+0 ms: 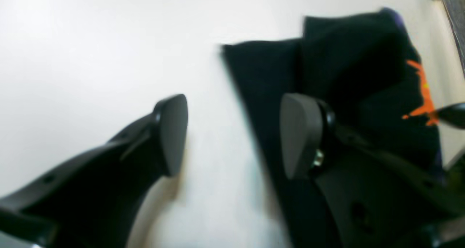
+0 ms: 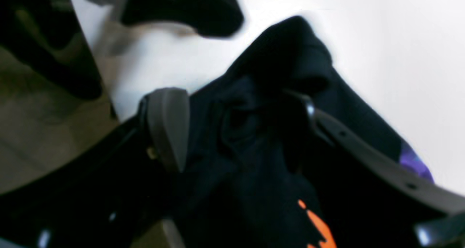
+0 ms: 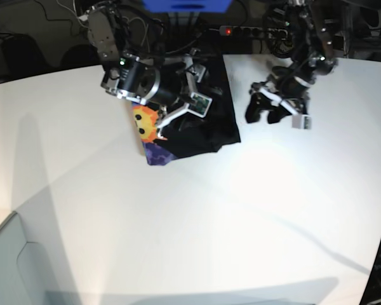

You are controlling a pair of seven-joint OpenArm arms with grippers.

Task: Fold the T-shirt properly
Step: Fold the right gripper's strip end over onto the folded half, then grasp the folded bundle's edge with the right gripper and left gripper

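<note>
The black T-shirt [image 3: 206, 127] lies bunched at the back of the white table [image 3: 241, 216], with its orange sun print [image 3: 146, 124] and a purple patch turned up at its left edge. My right gripper [image 3: 185, 105] is high over the bunch. In the right wrist view its jaws stand wide apart [image 2: 238, 119] with a raised fold of the T-shirt [image 2: 254, 161] between them. My left gripper [image 3: 265, 114] is open and empty to the right of the shirt. In the left wrist view it [image 1: 236, 135] hangs over bare table beside the T-shirt's edge [image 1: 345, 59].
A power strip [image 3: 254, 30] and cables lie behind the table's back edge. The table's edge and the floor beyond it [image 2: 43, 131] show close to the right gripper. White tabletop stretches in front of the shirt.
</note>
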